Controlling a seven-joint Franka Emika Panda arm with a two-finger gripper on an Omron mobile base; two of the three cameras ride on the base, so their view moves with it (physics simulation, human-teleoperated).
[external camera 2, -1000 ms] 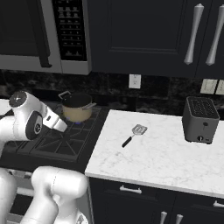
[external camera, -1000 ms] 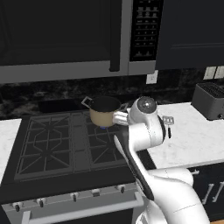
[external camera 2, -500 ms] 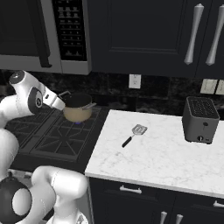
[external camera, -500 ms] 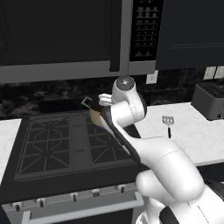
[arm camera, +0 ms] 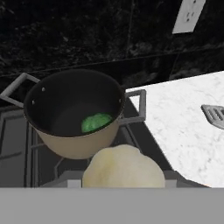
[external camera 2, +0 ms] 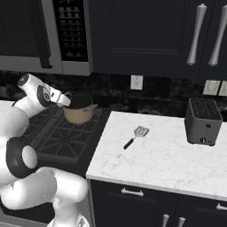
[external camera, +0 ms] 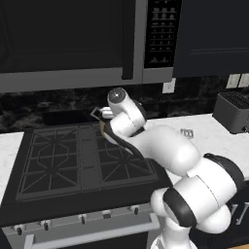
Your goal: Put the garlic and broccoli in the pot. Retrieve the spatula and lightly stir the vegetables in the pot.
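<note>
The tan pot (arm camera: 72, 131) with a dark inside stands on the stove's back right burner, and the green broccoli (arm camera: 96, 121) lies in it. A pale garlic bulb (arm camera: 123, 168) sits in my gripper (external camera 2: 66, 100) just in front of the pot and at about the height of its rim; the bulb hides the fingertips. From the right base view the pot (external camera 2: 79, 111) is right beside the hand. My arm covers most of it in the left base view, leaving one loop handle (external camera: 97, 113) showing. The spatula (external camera 2: 135, 136) lies on the white counter, right of the stove.
A black gas stove (external camera: 63, 160) spreads to the left, with a microwave (external camera 2: 26, 35) overhead. A toaster (external camera 2: 203, 121) stands at the counter's back right. A wall outlet (arm camera: 188, 15) is on the back wall to the right of the pot. White marble counter (external camera 2: 168, 159) stretches between spatula and toaster.
My arm has risen and swung back toward the pot, carrying the garlic; the hand now sits at the pot's near side and blocks it in the left base view.
</note>
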